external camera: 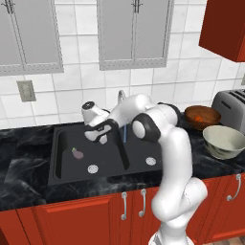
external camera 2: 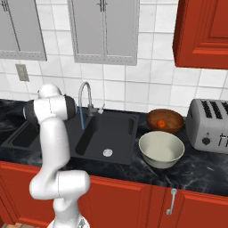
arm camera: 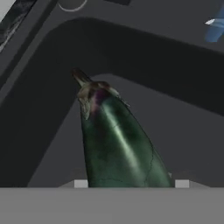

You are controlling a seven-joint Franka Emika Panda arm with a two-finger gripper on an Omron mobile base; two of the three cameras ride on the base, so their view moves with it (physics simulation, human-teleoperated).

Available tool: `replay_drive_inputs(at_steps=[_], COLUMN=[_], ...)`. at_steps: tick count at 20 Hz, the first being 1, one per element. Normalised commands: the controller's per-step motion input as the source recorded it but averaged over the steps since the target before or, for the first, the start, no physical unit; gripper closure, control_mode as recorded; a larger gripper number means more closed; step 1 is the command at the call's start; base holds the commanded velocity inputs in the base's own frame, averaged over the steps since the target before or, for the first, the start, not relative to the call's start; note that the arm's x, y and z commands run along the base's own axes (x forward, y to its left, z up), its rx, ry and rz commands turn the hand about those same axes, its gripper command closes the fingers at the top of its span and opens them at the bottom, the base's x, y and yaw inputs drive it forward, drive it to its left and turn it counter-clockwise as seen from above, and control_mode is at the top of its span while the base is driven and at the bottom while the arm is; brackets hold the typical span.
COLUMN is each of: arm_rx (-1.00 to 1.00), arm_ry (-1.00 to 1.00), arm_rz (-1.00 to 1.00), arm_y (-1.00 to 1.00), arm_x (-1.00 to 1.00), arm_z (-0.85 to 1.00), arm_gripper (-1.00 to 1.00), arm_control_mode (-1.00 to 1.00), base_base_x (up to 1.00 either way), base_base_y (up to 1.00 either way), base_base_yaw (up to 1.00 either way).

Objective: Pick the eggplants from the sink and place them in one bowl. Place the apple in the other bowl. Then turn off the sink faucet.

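Now, step: carrying a dark eggplant [arm camera: 116,140] out of the sink [external camera: 64,165].
Gripper: gripper [external camera: 98,135] above the left basin, jaws closed on that eggplant, its stem pointing away from the hand.
Other eggplant: pale purple one [external camera: 77,153] lies below, on the basin floor.
Apple: apple [external camera 2: 161,124] sits in the brown bowl [external camera 2: 175,117], far right.
Next: probably swing right to the pale bowl [external camera 2: 161,149], then release.
Faucet: faucet [external camera 2: 84,95] runs.
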Motion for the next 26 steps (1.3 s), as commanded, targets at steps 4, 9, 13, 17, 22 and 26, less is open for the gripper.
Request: replay_drive_inputs(at_steps=[4,9,13,17,22,26], arm_rx=[0.04,0.05,0.04,0.01,0.0,0.0], arm_ry=[0.0,0.0,0.0,0.0,0.0,0.0], arm_rz=[0.0,0.0,0.0,0.0,0.04,0.22], arm_y=[-0.13,-0.03,-0.09,-0.26,-0.3,-0.3], arm_x=[-0.38,-0.37,-0.3,-0.33,-0.49,-0.42], arm_z=[1.0,1.0,0.96,0.93,0.53,0.17], arm_gripper=[1.0,1.0,1.0,1.0,1.0,1.0], arm_control_mode=[-1.0,-1.0,-1.0,-1.0,-1.0,-1.0], base_base_x=[0.0,0.0,0.0,0.0,0.0,0.0], base_base_y=[0.0,0.0,0.0,0.0,0.0,0.0], base_base_yaw=[0.0,0.0,0.0,0.0,0.0,0.0])
